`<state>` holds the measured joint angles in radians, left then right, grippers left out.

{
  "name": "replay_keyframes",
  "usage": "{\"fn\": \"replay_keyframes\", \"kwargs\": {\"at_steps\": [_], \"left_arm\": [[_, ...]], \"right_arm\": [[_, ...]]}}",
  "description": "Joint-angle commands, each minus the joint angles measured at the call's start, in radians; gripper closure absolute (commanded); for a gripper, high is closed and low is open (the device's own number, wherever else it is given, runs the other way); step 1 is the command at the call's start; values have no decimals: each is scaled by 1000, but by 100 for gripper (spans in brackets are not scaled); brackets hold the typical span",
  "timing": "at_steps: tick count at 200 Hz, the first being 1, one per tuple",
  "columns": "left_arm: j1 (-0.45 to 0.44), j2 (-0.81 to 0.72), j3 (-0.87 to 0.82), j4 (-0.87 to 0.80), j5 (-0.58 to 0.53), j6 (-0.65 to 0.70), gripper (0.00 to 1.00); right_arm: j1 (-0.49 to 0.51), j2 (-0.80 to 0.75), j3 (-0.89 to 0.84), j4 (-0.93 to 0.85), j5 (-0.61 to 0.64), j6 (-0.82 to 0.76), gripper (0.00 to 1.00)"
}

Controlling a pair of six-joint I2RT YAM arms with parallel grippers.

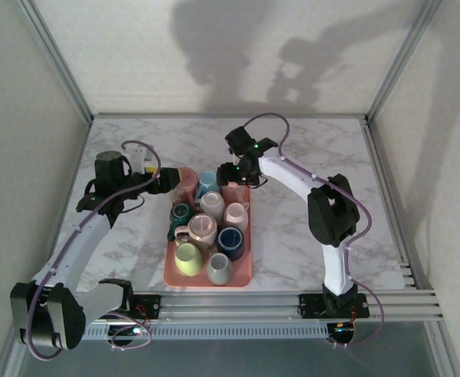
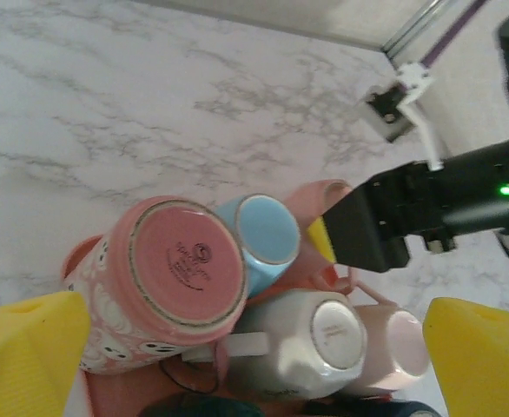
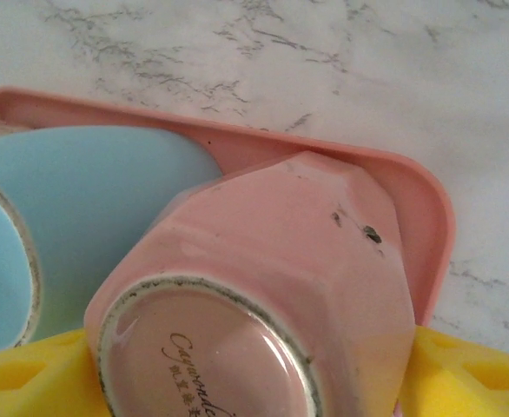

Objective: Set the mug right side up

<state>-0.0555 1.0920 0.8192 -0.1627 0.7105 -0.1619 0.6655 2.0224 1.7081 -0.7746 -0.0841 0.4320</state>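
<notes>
Mug [image 3: 272, 261]: pink glazed ceramic, faceted, base up, in one pink tray [image 3: 411, 187]. Right gripper [image 3: 246, 378] clamps it with two yellow pads [image 3: 463, 373]. Left gripper [image 2: 254, 347] spread apart.

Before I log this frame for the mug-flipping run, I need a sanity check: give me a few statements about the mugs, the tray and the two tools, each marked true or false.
1. The mugs sit crowded together in a pink tray. True.
2. The pink patterned mug stands right side up. False: its stamped base faces the left wrist camera, so it is upside down.
3. The right tool has its yellow fingers on either side of the pink faceted mug. True.
4. The table is bare wood. False: it is white with grey marble veining.
5. The left tool is shut tight. False: its fingers are spread wide apart.
</notes>
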Motion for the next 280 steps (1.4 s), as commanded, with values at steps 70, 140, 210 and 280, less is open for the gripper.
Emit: {"fn": "replay_keyframes", "kwargs": {"at_steps": [70,140,210,280], "left_arm": [[-2,-21,-8,-16,45,-32,2],[-4,3,-9,-27,-9,-10,5],[-3,10,-17,0,-19,-24,5],[-4,17,-11,-6,-29,-16,5]], "right_arm": [[-1,-119,24,-33,-38,-228,1],[-17,-325,-298,65,-28,-236,37],[-12,-246,-332,200,-3,-161,54],[-6,-204,-372,253,32,-169,61]]}}
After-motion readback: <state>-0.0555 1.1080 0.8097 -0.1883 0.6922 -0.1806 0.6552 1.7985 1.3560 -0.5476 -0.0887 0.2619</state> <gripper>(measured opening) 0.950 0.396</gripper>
